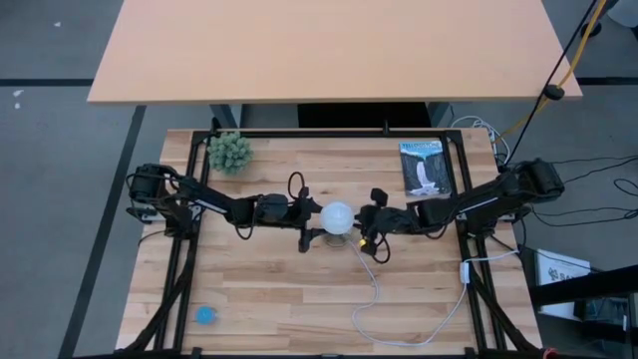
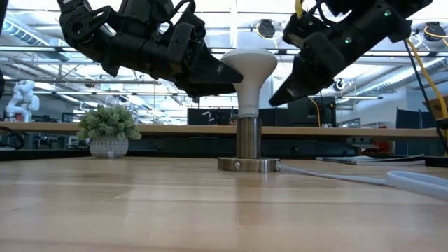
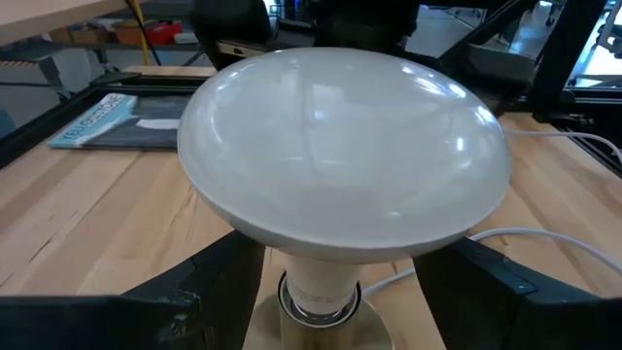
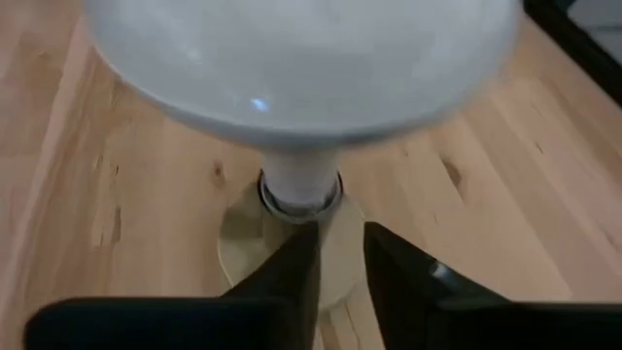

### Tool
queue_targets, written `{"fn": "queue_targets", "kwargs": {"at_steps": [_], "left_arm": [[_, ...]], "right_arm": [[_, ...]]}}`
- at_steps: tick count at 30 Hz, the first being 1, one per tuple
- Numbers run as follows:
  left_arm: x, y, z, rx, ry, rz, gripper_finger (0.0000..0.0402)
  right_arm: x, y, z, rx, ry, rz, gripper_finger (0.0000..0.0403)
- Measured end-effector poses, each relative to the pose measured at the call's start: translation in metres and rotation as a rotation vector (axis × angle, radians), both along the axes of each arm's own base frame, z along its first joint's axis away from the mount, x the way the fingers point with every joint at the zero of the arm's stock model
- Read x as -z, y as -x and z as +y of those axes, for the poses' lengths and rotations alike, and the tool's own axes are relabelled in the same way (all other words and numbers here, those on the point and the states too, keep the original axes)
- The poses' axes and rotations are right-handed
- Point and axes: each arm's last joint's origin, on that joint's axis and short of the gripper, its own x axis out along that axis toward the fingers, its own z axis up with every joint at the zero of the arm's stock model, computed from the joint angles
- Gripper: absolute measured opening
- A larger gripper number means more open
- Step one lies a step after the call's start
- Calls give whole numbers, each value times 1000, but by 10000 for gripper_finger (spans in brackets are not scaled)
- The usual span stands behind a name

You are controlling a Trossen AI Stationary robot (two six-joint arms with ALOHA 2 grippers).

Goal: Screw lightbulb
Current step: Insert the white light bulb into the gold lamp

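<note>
- We see the lightbulb (image 1: 337, 216) standing upright in the socket (image 2: 248, 164), its neck down in the metal collar, near the middle of the wooden table (image 1: 299, 299).
- The left gripper (image 1: 311, 221) sits right at the bulb's left side; in the left wrist view its two dark fingers (image 3: 209, 282) are spread wide, one on each side of the bulb's neck, under the globe (image 3: 345, 146).
- We cannot tell from any view whether those fingers touch the bulb or just flank it.
- The right gripper (image 1: 364, 221) is just beside the bulb on the other side; the right wrist view shows its fingers (image 4: 292, 277) drawn in narrow, only a slim gap between them, pointing at the socket's base and holding nothing.
- A white cord (image 1: 374, 294) trails from the socket toward the table's near edge, then curls right.
- Open room: the near half of the table is mostly bare wood, with a small blue thing (image 1: 205, 315) by the near left corner.
- Along the far edge we have a potted plant (image 1: 230, 152) on the left and a booklet (image 1: 426, 168) on the right, both well apart from the bulb.
- In the low view both arms are cut off at the top, and the grippers' fingertips are hard to make out against the dark bodies.
</note>
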Motion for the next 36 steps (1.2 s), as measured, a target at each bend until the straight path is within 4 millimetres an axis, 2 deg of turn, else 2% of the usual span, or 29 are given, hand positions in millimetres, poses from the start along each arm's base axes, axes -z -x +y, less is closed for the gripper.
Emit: {"fn": "queue_targets", "kwargs": {"at_steps": [5, 8, 13, 16, 21, 25, 36], "left_arm": [[0, 0, 0, -1, 0, 0, 259], [0, 0, 0, -2, 0, 0, 259], [1, 0, 2, -6, 2, 7, 259], [2, 0, 2, -6, 2, 18, 259], [2, 1, 2, -6, 1, 23, 259], [1, 0, 2, -6, 1, 7, 259], [0, 0, 2, -7, -1, -2, 259]], "right_arm": [[-8, 7, -1, 61, -82, -22, 24], [-6, 6, -1, 92, -125, -34, 4], [20, 8, 2, 158, -203, -9, 2], [28, 12, 6, 154, -260, -98, 1], [29, 21, 0, 95, -261, -365, 1], [36, 24, -8, 123, -261, -329, 1], [32, 22, -7, 69, -252, -356, 0]]}}
